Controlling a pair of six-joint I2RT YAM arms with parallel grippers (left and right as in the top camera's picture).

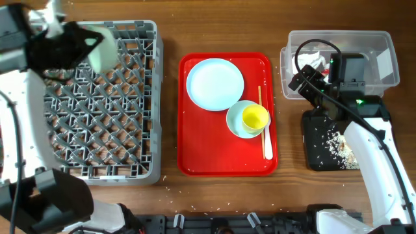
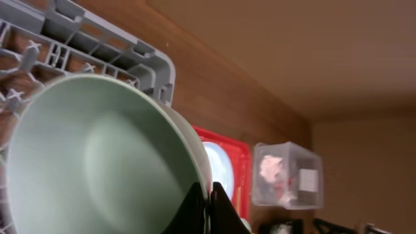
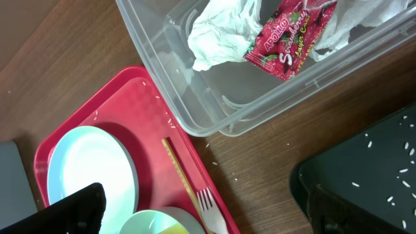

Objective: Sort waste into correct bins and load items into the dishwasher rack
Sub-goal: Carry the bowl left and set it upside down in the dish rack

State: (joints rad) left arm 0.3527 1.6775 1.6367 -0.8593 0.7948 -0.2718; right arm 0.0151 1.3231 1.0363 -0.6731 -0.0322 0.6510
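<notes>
Now | left gripper (image 2: 207, 203) clenched on rim of pale green bowl (image 2: 97, 162), bowl above far edge of dishwasher rack (image 1: 97, 110) | right gripper (image 1: 302, 79) spread wide, holding nothing, beside clear tub (image 1: 383, 39)

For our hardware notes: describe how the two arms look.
Left arm: white rounded segments, black joints and a black wrist. Right arm: the same white segments and black joints, with a black cable looping off its wrist and a small green light. The jaws are black.
</notes>
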